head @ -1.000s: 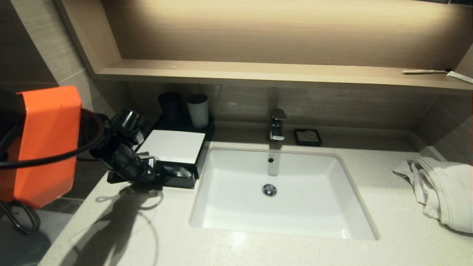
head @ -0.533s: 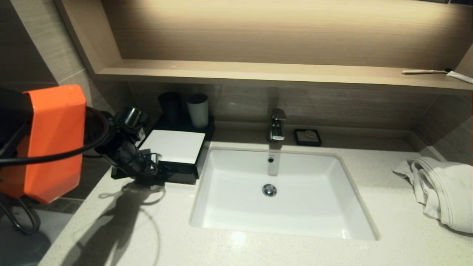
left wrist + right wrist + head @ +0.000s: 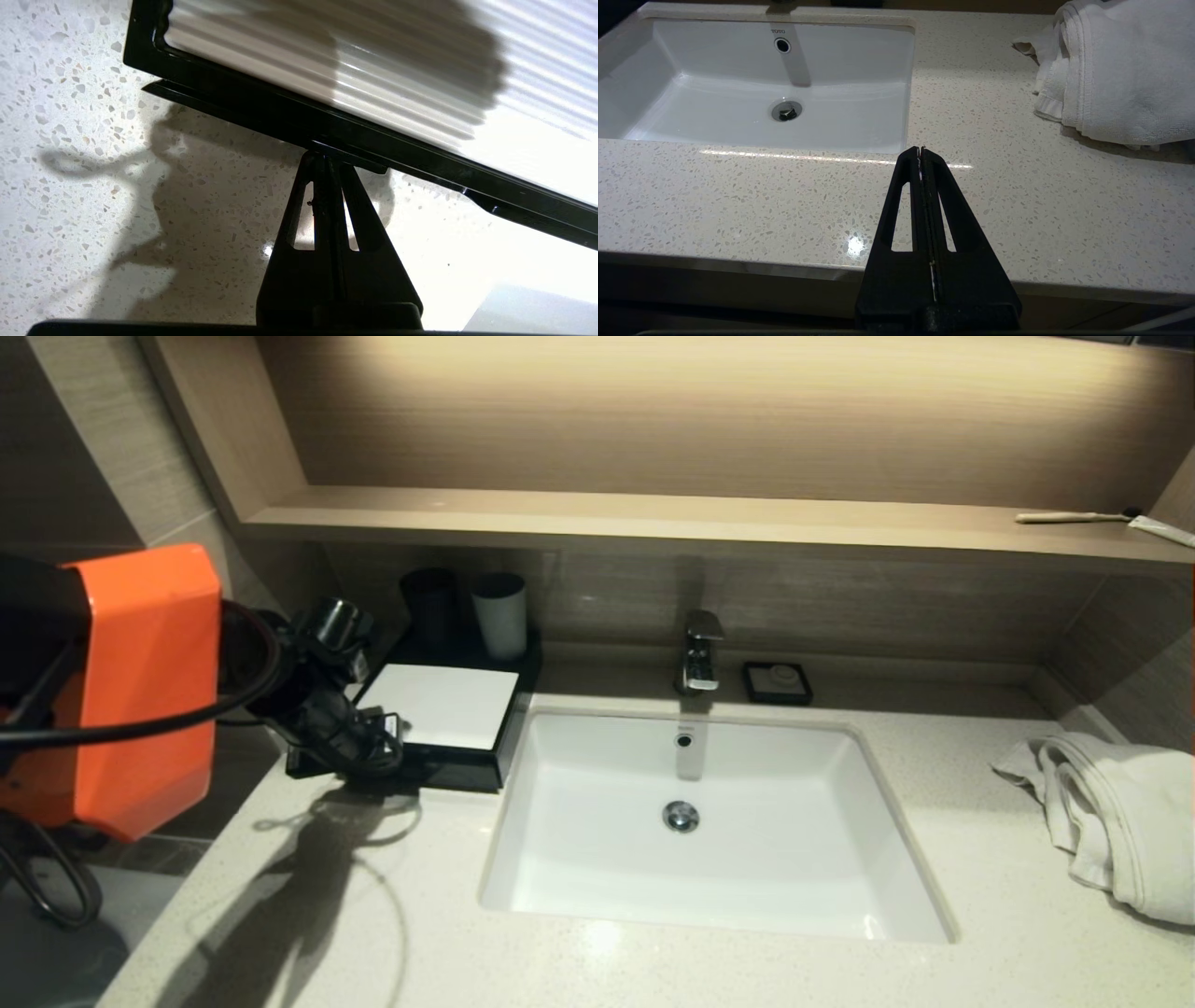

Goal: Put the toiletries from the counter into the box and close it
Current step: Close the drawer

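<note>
The box (image 3: 439, 705) is black with a white ribbed top and stands on the counter left of the sink. Its drawer front (image 3: 457, 773) sits flush, and no toiletries show; any contents are hidden. My left gripper (image 3: 390, 749) is shut and empty, with its tip against the box's front edge. In the left wrist view the shut tips (image 3: 327, 158) touch the black rim under the white top (image 3: 373, 70). My right gripper (image 3: 920, 150) is shut and empty, held over the counter's front edge right of the sink, out of the head view.
A white sink (image 3: 695, 821) with a faucet (image 3: 700, 653) fills the middle. Two cups (image 3: 499, 614) stand behind the box, and a soap dish (image 3: 777, 681) is by the faucet. A white towel (image 3: 1116, 817) lies right. A toothbrush (image 3: 1074, 517) lies on the shelf.
The box's drawer, open with toiletries showing a second ago, has slid in flush. My left gripper moved toward the wall with it, pressed against its front.
</note>
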You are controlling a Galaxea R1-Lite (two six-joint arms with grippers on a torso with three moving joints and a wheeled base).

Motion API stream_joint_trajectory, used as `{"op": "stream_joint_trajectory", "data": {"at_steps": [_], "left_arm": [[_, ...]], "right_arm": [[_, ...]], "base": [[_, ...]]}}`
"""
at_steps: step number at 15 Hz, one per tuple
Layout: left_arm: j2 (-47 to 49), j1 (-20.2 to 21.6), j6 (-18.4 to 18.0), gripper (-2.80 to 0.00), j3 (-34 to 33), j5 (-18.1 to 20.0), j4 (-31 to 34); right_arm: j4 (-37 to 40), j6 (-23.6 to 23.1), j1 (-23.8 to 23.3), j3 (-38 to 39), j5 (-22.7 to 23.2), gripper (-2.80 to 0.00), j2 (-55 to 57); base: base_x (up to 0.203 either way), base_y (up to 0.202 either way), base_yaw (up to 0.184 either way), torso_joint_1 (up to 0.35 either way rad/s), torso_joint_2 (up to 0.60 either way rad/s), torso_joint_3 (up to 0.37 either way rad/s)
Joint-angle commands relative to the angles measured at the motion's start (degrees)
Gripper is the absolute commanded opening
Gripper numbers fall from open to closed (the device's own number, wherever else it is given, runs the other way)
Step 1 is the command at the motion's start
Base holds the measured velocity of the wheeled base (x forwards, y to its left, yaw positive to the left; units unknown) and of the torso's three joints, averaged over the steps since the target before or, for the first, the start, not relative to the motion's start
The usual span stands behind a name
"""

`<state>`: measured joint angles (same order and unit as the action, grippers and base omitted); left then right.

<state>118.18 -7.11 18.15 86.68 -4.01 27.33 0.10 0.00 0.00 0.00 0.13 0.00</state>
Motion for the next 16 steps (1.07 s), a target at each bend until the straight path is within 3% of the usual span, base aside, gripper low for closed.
{"op": "stream_joint_trajectory", "data": {"at_steps": [1, 11, 16], "left_arm": [[0.4, 0.0, 0.1, -2.80, 0.2, 0.0, 0.1], [0.5, 0.0, 1.9, -2.80, 1.6, -0.1, -0.8], [-7.5, -0.7, 1.5, -2.80, -7.8, -0.1, 0.4]], "right_arm": [[0.0, 0.0, 0.0, 0.0, 0.0, -2.80, 0.0], [0.0, 0.0, 0.0, 0.0, 0.0, -2.80, 0.0], [0.0, 0.0, 0.0, 0.0, 0.0, -2.80, 0.0]], "base": [[0.000, 0.000, 0.000, 0.000, 0.00, 0.000], [0.000, 0.000, 0.000, 0.000, 0.00, 0.000], [0.000, 0.000, 0.000, 0.000, 0.00, 0.000]]}}
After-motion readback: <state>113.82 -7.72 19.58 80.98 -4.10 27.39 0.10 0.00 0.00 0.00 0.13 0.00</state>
